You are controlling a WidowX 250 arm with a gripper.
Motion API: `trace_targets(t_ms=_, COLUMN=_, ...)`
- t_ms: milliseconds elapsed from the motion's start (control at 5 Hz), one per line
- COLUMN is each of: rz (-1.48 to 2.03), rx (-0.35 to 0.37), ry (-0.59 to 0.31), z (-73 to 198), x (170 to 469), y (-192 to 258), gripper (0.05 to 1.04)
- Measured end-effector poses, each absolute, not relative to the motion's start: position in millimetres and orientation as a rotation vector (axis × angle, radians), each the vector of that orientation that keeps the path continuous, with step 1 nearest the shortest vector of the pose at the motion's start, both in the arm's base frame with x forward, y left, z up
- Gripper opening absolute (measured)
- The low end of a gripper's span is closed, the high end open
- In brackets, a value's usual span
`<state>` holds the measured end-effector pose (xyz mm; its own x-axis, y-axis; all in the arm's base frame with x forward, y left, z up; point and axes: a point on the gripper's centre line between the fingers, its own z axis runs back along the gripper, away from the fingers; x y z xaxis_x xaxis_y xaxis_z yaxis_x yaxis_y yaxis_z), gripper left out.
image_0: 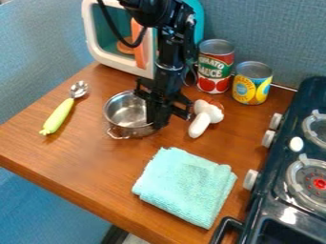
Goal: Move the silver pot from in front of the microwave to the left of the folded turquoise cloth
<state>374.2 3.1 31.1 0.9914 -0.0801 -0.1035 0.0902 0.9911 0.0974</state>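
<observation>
Silver metal shows beside my black gripper (157,123): it is 1 small pot (123,113) with a loop handle (118,135) at its front. I have the gripper hanging down at the right side of the pot in the view, covering a part of its rim. The gripper is clenched, and I cannot tell if it touches the pot.

The pot stands upright on the brown wooden table (83,157), and inside I see only bare metal. Near the gripper, on its right in the view, lies 1 white toy mushroom (199,125), with its stem toward the camera.

Behind the mushroom stand 2 cans, upright and near each other — a taller red and green can (215,66) and a shorter yellow and blue can (252,85). At the left of the pot, well apart, lies 1 spoon (57,116) with a light green handle. In front is a folded turquoise cloth (185,186). Behind the arm is a white and teal toy microwave (109,57), and at the right is a dark stove (271,190) with white knobs.
</observation>
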Motion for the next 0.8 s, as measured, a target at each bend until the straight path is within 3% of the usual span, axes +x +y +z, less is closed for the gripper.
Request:
trace_targets(t_ms=200, rz=-0.088, rx=0.105, ry=0.107, z=31.9, x=372.9, y=4.2, gripper=0.095)
trace_targets(t_ms=400, rz=-0.152, rx=0.129, ry=0.109, z=52.3, x=368.0, y=8.0, gripper=0.088)
trace_targets(t_ms=600, rz=-0.199, rx=0.214, ry=0.135, z=72.7, x=350.0, y=15.1, gripper=0.082)
trace_targets(t_ms=800, rz=-0.202, rx=0.255, ry=0.146, z=83.5, x=320.1, y=14.3, gripper=0.082)
